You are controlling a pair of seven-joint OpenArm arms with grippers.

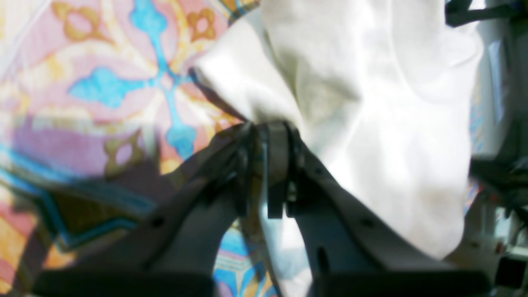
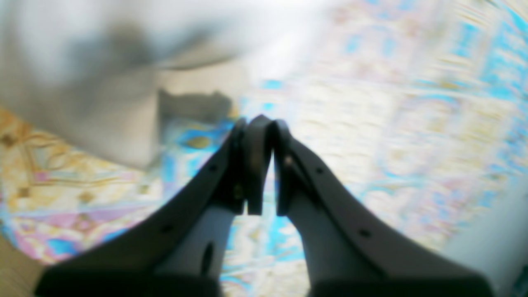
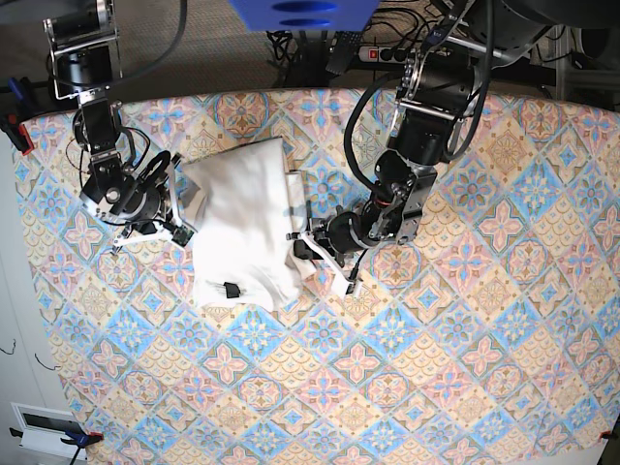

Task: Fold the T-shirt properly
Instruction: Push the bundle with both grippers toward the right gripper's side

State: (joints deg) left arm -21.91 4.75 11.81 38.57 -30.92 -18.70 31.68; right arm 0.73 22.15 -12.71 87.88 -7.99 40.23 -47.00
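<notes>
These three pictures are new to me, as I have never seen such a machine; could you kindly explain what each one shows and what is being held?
The machine is a robot with two arms, each ending in a two-fingered gripper. The base picture looks straight down on a table covered by a patterned cloth. On it lies a white T-shirt, partly folded, plain side up, with a small dark tag near its lower edge.

The other two pictures come from cameras mounted on the wrists, looking along the fingers. The left gripper, which appears on the right side of the overhead picture, is closed on an edge of the T-shirt. The right gripper, beside the shirt's other side, has its fingers nearly together and holds nothing that I can see; that picture is blurred.
</notes>
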